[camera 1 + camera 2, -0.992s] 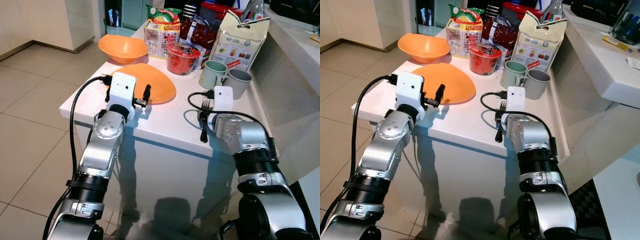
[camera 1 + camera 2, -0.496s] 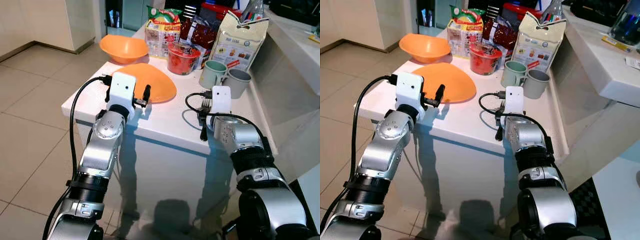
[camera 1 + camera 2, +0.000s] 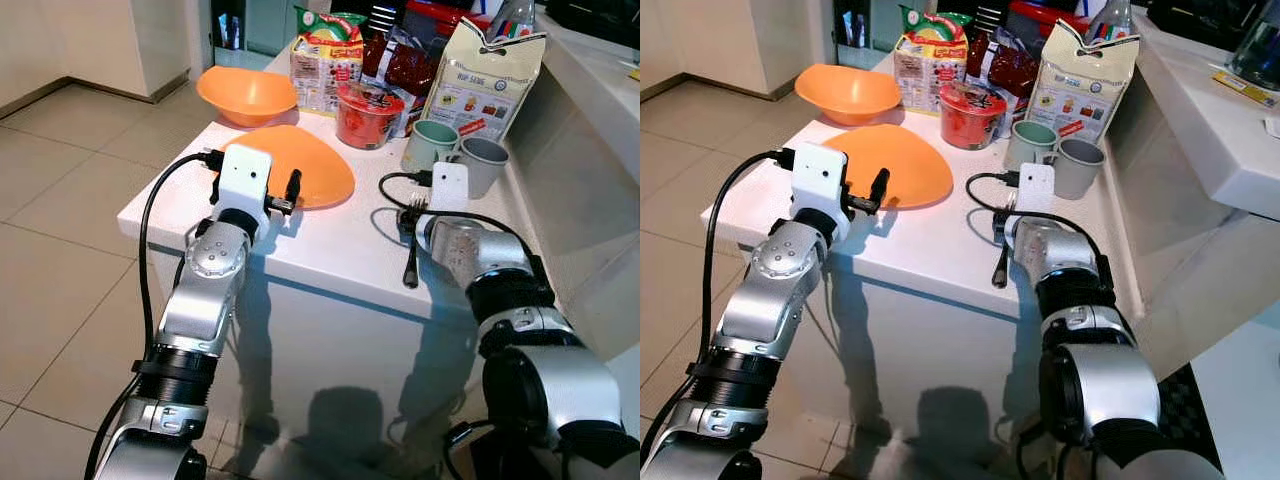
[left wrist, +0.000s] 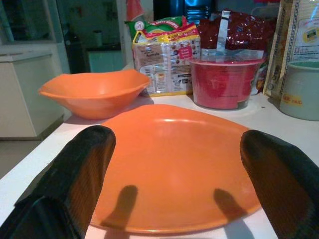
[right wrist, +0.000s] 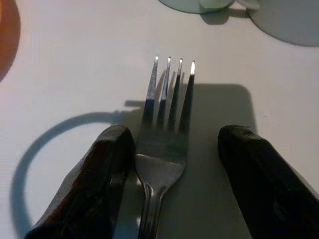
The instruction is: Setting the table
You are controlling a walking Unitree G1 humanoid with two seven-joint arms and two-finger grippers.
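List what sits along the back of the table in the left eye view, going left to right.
Orange bowl → noodle multipack → red cup noodle tub → green mug → grey mug.

Both arms are silver metal, built of rounded segments with ribbed black rings at the joints and small screws on the elbow housings. A white boxy camera module caps each wrist, fed by a thick black cable. The left pincer (image 3: 281,195) and right pincer (image 5: 175,174) each carry two long, matte black fingers.
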